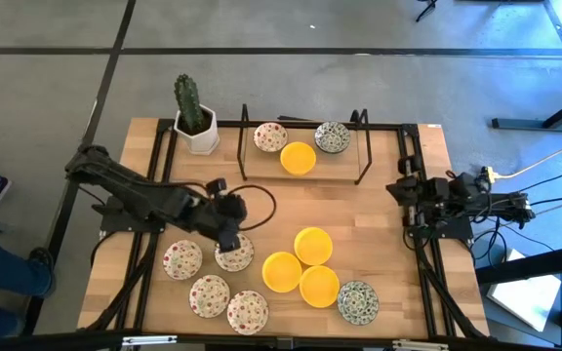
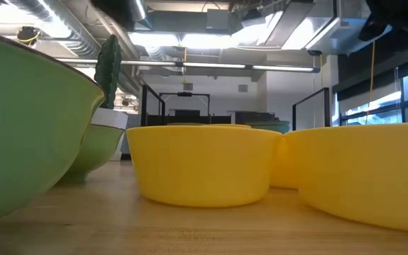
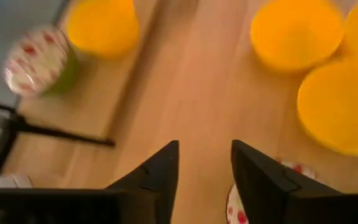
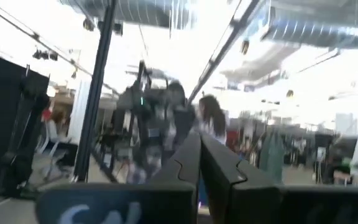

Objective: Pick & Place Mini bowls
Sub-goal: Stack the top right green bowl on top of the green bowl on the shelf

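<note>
Red-speckled bowl lies under the parted left pincer.

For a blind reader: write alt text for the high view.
The left gripper hangs open above a red-speckled bowl among a dozen small bowls on a wooden table. The right gripper waits shut at the table's right edge.

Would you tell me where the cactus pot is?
In the high view, the cactus pot stands at the table's far left corner, just left of the black rack.
</note>
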Tool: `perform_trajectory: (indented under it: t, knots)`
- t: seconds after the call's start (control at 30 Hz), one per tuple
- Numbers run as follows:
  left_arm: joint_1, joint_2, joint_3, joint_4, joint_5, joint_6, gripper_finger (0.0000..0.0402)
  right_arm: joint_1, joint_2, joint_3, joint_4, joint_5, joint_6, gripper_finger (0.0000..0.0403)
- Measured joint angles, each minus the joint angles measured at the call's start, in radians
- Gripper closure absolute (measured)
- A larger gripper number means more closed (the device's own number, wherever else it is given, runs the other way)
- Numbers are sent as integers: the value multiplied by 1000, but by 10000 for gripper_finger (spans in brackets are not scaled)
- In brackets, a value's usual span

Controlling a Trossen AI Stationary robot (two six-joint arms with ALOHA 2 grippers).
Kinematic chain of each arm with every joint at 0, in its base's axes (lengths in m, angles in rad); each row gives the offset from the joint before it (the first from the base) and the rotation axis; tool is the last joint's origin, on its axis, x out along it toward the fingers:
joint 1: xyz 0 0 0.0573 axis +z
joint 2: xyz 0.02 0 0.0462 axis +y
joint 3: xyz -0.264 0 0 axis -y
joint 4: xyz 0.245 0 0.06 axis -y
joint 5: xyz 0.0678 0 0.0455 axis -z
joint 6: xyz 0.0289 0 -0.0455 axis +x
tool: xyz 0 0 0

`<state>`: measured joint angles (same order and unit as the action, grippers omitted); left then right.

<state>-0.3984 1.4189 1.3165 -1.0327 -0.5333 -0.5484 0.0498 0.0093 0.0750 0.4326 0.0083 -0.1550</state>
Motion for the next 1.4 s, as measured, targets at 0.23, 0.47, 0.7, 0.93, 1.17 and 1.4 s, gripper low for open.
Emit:
perform_trajectory:
  t: [0.23, 0.47, 0.7, 0.93, 1.17, 1.4]
  knots:
    - [36, 137, -32, -66, 95, -65, 190, 0, 0, 0, -18, 0, -10, 389]
    - [26, 242, -51, -172, 163, -23, 166, 0, 0, 0, -105, -9, -3, 389]
    - [-5, 295, -51, -134, 228, 67, 168, 0, 0, -1, -136, -10, -2, 389]
    - [8, 302, -51, -78, 298, 134, 169, 0, 0, -1, -139, -11, -3, 389]
    - [82, 302, -51, -18, 269, 207, 170, 0, 0, -1, -147, -10, -3, 389]
    - [126, 302, -78, 17, 394, 273, 170, 0, 0, -1, -164, -9, -11, 389]
